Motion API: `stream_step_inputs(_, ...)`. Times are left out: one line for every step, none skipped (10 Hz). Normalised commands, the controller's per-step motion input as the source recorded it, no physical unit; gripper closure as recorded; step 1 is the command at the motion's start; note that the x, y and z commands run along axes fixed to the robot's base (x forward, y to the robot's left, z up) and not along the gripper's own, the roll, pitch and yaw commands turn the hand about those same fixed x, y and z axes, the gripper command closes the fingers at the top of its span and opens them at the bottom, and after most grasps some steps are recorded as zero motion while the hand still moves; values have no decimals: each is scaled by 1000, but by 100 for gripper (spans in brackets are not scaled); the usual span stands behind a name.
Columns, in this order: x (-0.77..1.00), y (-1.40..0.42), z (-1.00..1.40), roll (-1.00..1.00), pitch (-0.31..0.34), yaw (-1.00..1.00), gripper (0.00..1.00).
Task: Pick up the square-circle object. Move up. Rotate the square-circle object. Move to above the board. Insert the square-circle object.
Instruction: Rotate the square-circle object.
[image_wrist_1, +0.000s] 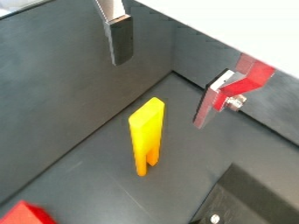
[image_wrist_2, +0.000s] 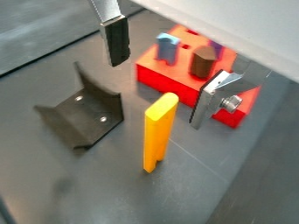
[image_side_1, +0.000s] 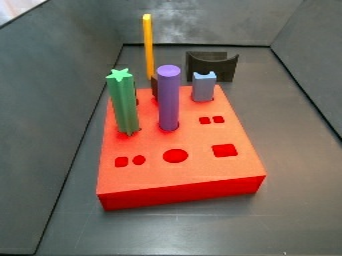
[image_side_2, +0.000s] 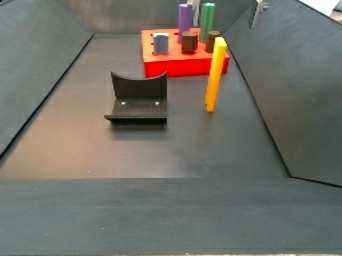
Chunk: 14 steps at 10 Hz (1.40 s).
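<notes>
We see the long orange-yellow plastic square-circle peg (image_wrist_2: 159, 133) standing upright on the dark floor beside the thick red board (image_wrist_2: 176, 77), and our gripper (image_wrist_2: 163, 74), jaws wide and empty above it, should probably clamp its stiff, light, flat-sided upper part.

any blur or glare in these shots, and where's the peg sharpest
In both wrist views the gripper hangs above the floor, its fingers soft-edged. The square-circle object looks crispest in a wrist view. The board shows even light, with no hard glare.
</notes>
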Motion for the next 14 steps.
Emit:
stream_step_inputs(11,8,-7,8,13,-1000,0)
stream_step_inputs(11,8,-7,9,13,-1000,0)
stream_step_inputs(12,9,-6,9,14,-1000,0)
stream_step_inputs(13,9,-5,10,14,-1000,0)
stream_step_inputs(13,9,-5,10,15,-1000,0)
stream_step_inputs(14,10,-4,11,16,-1000,0)
stream_step_inputs(14,10,-4,12,17,-1000,0)
stream_step_inputs(14,10,-4,13,18,-1000,0)
stream_step_inputs(14,10,-4,13,19,-1000,0)
stream_step_inputs(15,10,-4,15,21,-1000,0)
stream_step_inputs(15,11,-4,16,22,-1000,0)
stream_step_inputs(15,11,-4,17,25,-1000,0)
stream_step_inputs(15,11,-4,19,27,-1000,0)
stream_step_inputs(15,11,-3,21,30,-1000,0)
